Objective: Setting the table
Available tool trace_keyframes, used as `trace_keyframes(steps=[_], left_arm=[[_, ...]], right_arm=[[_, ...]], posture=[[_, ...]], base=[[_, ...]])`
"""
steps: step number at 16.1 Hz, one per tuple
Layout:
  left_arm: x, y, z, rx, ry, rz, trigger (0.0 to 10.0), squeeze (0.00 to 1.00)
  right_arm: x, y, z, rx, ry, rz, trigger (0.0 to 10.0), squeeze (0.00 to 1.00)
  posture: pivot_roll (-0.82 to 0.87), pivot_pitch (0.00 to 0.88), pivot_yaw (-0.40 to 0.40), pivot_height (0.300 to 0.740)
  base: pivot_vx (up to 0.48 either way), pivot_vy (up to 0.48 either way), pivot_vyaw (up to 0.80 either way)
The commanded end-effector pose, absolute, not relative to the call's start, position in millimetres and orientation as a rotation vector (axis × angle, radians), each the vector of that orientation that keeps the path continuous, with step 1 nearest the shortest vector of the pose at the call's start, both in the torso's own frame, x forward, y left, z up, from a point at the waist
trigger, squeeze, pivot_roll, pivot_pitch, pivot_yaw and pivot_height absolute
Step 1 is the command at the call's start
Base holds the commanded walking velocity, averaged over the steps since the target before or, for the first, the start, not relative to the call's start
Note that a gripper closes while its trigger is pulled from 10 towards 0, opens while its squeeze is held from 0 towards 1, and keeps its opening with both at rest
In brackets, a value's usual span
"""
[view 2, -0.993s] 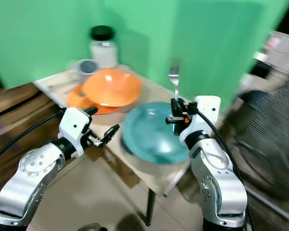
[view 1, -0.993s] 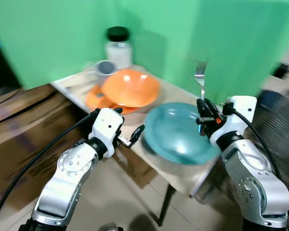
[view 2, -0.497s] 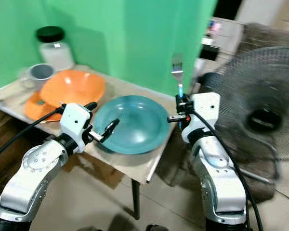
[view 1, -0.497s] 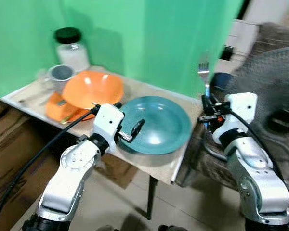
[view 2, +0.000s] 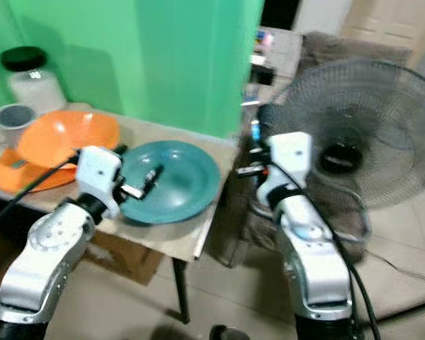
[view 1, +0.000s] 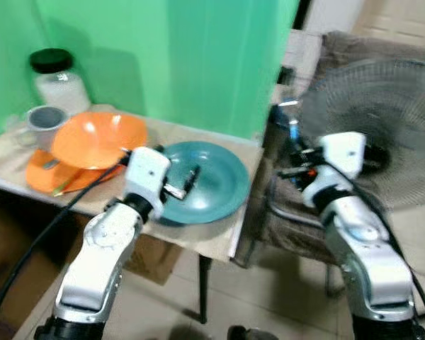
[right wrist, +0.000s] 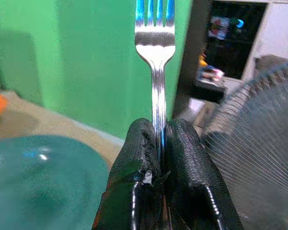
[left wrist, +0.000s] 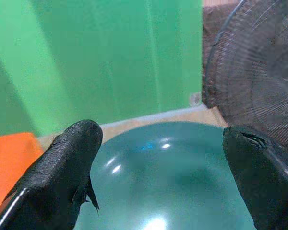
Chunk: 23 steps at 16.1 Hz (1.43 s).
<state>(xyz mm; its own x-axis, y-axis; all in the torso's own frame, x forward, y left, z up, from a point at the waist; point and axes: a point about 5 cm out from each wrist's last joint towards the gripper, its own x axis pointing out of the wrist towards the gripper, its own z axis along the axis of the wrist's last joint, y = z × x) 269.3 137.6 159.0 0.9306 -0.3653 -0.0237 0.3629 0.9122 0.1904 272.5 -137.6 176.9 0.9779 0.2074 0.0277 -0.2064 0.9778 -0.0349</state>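
A teal plate (view 1: 216,177) lies near the right end of a small wooden table (view 1: 212,237). My left gripper (view 1: 188,180) hovers open just above the plate's left part, and its black fingers (left wrist: 72,158) stand wide apart with nothing between them. My right gripper (right wrist: 156,139) is shut on the handle of a silver fork (right wrist: 155,52), which stands upright with its tines up. That gripper (view 1: 294,166) is past the table's right edge, in front of a fan. An orange bowl (view 1: 99,138) sits on an orange plate (view 1: 39,177) at the left.
A grey mug (view 1: 46,120) and a black-lidded jar (view 1: 53,74) stand at the table's back left, before a green backdrop. A large standing fan (view 1: 372,106) and a dark chair (view 1: 283,212) crowd the right side. A cardboard box (view 1: 152,258) sits under the table.
The camera has swung right, so the table slid left and the fan came into view. The right gripper with the fork now stands off the table's right edge. The left gripper stays over the teal plate.
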Motion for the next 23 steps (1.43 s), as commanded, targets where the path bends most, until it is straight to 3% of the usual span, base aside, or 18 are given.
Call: trace_keyframes(steps=[1, 6, 13, 17, 20, 23], left_arm=[[273, 134, 162, 0.179, -0.024, -0.363, 10.0, 0.0], [275, 145, 160, 0.174, -0.018, -0.256, 10.0, 0.0], [283, 151, 166, 0.044, -0.103, -0.064, 10.0, 0.0], [287, 158, 173, 0.083, -0.169, 0.038, 10.0, 0.0], [286, 152, 167, 0.152, -0.116, -0.108, 10.0, 0.0], [283, 149, 162, 0.15, -0.1, -0.142, 10.0, 0.0]], right_arm=[[273, -146, 174, -0.025, -0.021, 0.157, 10.0, 0.0], [274, -144, 174, 0.01, -0.019, 0.179, 10.0, 0.0], [278, -149, 170, 0.034, 0.001, 0.122, 10.0, 0.0], [278, -154, 168, 0.078, 0.014, 0.085, 10.0, 0.0], [277, -155, 166, 0.086, 0.02, 0.061, 10.0, 0.0], [275, -159, 160, 0.078, 0.044, 0.041, 10.0, 0.0]], posture=[[0.08, 0.0, -0.034, 0.74], [0.08, 0.0, -0.033, 0.74], [0.09, 0.0, -0.03, 0.74], [0.08, 0.0, -0.018, 0.74], [0.07, 0.0, -0.007, 0.74], [0.07, 0.0, -0.014, 0.74]], base=[[0.0, 0.0, -0.79], [0.0, 0.0, -0.8], [0.0, 0.0, -0.8], [0.0, 0.0, -0.8], [0.0, 0.0, -0.8], [0.0, 0.0, -0.8]])
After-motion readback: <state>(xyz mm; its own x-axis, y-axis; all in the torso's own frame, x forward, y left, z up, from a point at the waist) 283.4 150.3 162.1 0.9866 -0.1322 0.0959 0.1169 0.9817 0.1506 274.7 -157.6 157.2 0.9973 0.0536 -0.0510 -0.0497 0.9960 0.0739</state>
